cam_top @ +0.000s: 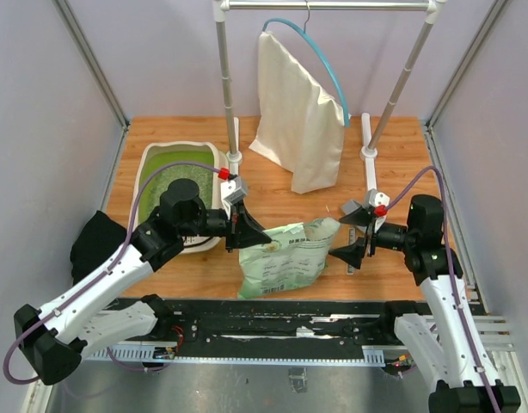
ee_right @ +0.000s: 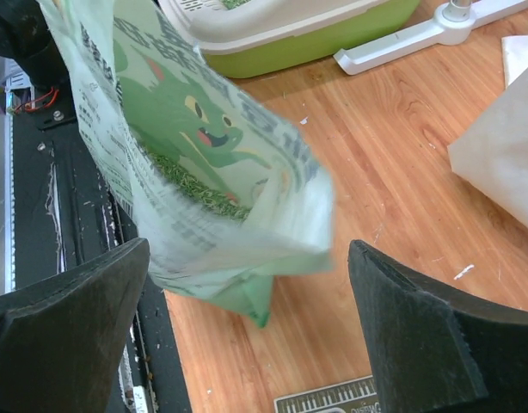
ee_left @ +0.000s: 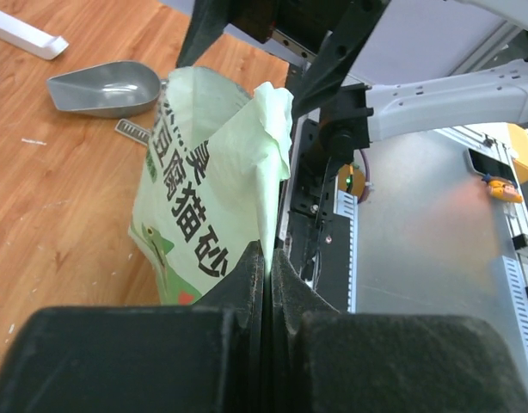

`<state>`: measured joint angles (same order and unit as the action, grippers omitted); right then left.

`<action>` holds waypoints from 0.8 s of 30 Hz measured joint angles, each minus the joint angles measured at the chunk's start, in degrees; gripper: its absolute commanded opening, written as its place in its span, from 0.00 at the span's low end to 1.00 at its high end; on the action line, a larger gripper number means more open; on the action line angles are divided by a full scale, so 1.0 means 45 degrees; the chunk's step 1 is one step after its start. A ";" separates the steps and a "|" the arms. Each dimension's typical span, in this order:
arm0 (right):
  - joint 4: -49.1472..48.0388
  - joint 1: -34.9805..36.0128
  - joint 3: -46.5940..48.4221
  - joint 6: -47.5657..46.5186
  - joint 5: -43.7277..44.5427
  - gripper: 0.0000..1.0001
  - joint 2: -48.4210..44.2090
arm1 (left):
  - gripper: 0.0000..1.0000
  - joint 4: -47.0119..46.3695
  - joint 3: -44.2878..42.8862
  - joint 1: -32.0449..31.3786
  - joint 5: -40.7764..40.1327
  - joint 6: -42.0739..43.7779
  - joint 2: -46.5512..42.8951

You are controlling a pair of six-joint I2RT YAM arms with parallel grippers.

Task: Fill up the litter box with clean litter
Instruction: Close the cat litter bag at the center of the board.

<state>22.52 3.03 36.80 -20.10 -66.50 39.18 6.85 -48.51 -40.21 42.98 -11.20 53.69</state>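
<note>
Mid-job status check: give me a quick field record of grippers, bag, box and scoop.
Left gripper: shut on an edge of the green bag
Right gripper: open, jaws either side of the bag's corner, not gripping
Litter box: back left of table, some litter inside
Scoop: lying on the table beside the bag, untouched

Overhead view looking down, two wrist views close, all sharing green bag (cam_top: 285, 258)

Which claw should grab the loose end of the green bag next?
Probably the right claw: it is open with the bag end between its fingers. The left claw is shut on the bag's other edge.
</note>
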 measured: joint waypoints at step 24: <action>0.1681 0.2769 0.0899 -0.2987 0.0107 0.88 0.2229 | 0.01 0.0661 -0.0151 -0.0039 0.0267 0.0952 0.0107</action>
<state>30.09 15.49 40.84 -33.54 -66.02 49.21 9.82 -49.19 -40.38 44.18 -6.92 54.17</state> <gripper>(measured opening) 0.962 0.030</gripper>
